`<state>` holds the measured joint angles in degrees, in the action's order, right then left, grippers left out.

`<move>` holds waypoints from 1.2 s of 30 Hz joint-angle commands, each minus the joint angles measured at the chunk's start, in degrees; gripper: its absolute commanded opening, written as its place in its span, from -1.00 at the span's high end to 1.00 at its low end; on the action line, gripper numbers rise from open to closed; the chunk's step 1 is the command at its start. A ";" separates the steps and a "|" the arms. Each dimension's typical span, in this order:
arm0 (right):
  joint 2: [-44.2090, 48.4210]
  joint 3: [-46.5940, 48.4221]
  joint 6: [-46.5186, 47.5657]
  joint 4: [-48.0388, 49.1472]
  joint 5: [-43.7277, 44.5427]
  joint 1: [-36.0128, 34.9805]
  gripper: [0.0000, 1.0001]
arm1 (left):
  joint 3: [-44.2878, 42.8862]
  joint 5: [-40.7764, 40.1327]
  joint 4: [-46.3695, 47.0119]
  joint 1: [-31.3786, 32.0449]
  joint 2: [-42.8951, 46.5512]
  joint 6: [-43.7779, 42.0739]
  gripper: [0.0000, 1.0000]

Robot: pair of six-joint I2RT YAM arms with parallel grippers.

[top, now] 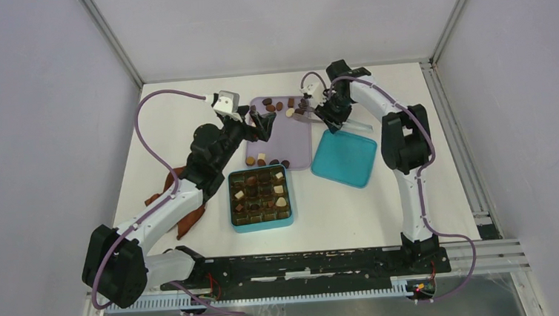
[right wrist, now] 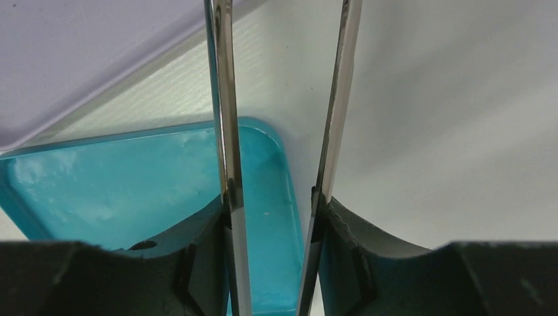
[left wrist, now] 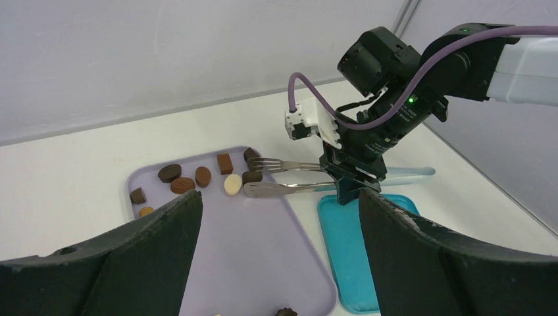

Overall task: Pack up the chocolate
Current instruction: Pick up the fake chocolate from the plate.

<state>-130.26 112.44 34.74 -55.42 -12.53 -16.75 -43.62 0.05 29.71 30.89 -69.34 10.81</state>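
White table (top: 340,221), plain grey walls all around, nothing else going on back there. I'm using the lavender tray (top: 298,145) as the anchor. The box (top: 232,206) is sitting right up against its near edge. The lid (top: 344,159) is lying just beside its right edge, I'm guessing parked there to keep the box open. A cloth (top: 192,220) is peeking out on its left.

The chocolate (left wrist: 232,184) is split up: loose pieces are lying along the tray's far end, a few at its near edge, and the rest are filling many cells of the box.

The right gripper (left wrist: 350,179) is pinching a pair of tongs (left wrist: 283,189), fingers pressing on both arms. It's reaching in from the lid side, so the tips are landing among the far pieces. Those bites are probably too small for bare fingers. The tips are standing apart with a dark piece between them, and I can't tell if they're touching it. The left gripper (top: 260,121) is hovering over the tray's left side, fingers spread wide, holding nothing, probably waiting.

The right wrist view is only showing tong arms and lid, no tips. The left arm is covering most of the cloth, and the box cells are too tiny for counting empties.
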 commanded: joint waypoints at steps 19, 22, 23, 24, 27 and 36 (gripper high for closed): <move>-0.81 3.84 -0.46 -0.37 -1.53 -1.35 0.23 | 0.45 -0.67 2.65 0.23 1.85 -2.97 -0.86; 0.10 3.24 -0.21 -0.41 -1.63 -1.33 0.36 | 0.46 -0.76 2.69 0.25 1.80 -2.96 -0.86; 0.37 3.02 -0.18 -0.45 -1.77 -1.34 0.40 | 0.47 -0.76 2.67 0.30 1.86 -2.95 -0.86; 0.83 2.66 -0.05 -0.48 -2.07 -1.34 0.45 | 0.48 -0.76 2.68 0.29 1.84 -2.96 -0.86; 2.58 1.07 0.18 -0.21 -2.72 -1.29 0.59 | 0.55 -0.85 2.72 0.24 1.93 -2.99 -0.86; 9.95 -8.11 2.26 2.05 -8.27 -1.27 0.83 | 1.13 -1.34 3.34 0.25 2.37 -2.81 -0.86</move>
<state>-127.04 107.07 35.31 -55.20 -16.58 -17.89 -43.03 0.03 30.15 30.89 -68.84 10.81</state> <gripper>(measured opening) 0.406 0.932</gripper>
